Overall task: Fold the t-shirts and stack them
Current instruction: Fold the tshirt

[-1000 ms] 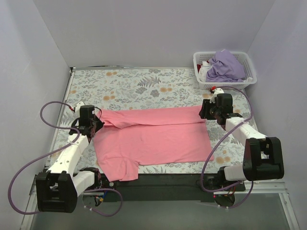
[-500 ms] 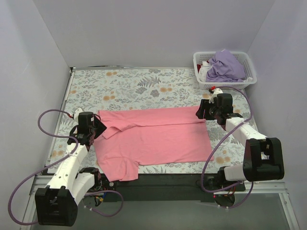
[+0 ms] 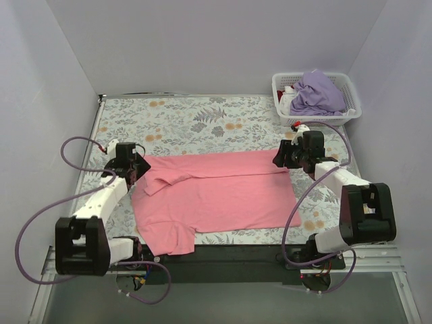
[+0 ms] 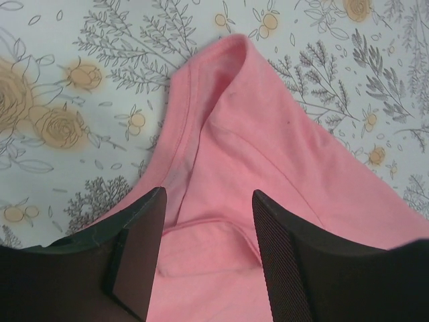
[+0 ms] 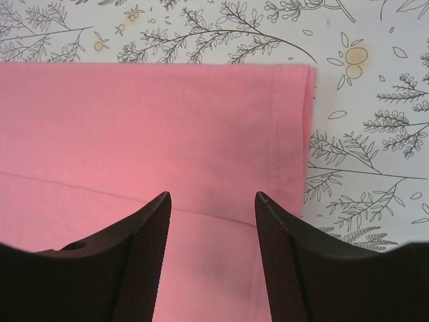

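Lying spread out on the desk's floral tablecloth point(image 3: 202, 121), the salmon pink t-shirt point(image 3: 216, 196) has its far long edge turned over onto itself in a narrow band, and one sleeve juts out at its near left corner. The left hand point(image 3: 135, 169) sits at the shirt's far left corner. Its wrist view shows the left hand point(image 4: 208, 198) released, its fingers point(image 4: 144, 248) spread wide with pink cloth point(image 4: 268, 168) showing in the gap, and a stitched curved edge of the shirt just ahead of them. The right hand point(image 3: 282, 159) is at the shirt's far right corner. It is also released point(image 5: 211, 198), dark ribbed fingers point(image 5: 285, 268) held apart over the cloth point(image 5: 134, 134), with the straight stitched hem just to one side and a fold line crossing the fabric. Beyond the shirt's far right corner, well apart from it, stands a white lattice basket point(image 3: 317, 120) holding the bunched-up lavender t-shirt point(image 3: 317, 93).
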Robot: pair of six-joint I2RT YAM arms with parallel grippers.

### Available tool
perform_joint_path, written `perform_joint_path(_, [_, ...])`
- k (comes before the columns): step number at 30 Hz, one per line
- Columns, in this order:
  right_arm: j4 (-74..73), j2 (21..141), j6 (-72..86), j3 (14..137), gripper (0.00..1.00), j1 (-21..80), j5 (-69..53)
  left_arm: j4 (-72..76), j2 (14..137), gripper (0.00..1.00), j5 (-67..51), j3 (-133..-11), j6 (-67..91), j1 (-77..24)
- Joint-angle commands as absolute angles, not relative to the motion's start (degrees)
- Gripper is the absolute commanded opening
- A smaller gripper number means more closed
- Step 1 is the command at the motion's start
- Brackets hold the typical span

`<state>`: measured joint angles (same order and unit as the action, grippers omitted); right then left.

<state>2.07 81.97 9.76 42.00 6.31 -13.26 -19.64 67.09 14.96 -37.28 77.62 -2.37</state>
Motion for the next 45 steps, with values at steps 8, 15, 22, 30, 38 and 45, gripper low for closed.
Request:
perform_joint_path(8, [7.5, 90.8, 11.8, 50.3, 0.57, 6.1, -13.5, -7.1, 88.8, 0.44, 14.7, -50.4, 73.2, 2.2])
perform_joint_path(15, [8.3, 95.4, 12.3, 52.6, 0.56, 5.6, -14.1, -4.2, 94.8, 0.31, 13.0, -52.2, 72.0, 2.4])
perform_joint_path(22, [10.8, 99.2, 13.3, 52.7, 0.55, 3.3, -13.5, -4.0, 96.9, 0.0, 13.8, -53.1, 71.6, 3.2])
perform_joint_path(30, [12.8, 105.8, 17.1, 54.0, 0.42, -1.6, -17.3, -4.3, 100.5, 0.0, 15.6, -55.5, 70.8, 4.2])
perform_joint_path(38, [11.6, 109.4, 18.1, 58.4, 0.4, -4.4, -18.8, -5.4, 108.3, 0.0, 8.7, -63.2, 71.4, 4.1])
perform_joint_path(45, [10.6, 109.0, 16.8, 61.0, 0.45, -5.8, -29.0, -8.3, 108.7, 0.23, 7.5, -70.1, 69.7, 4.1])
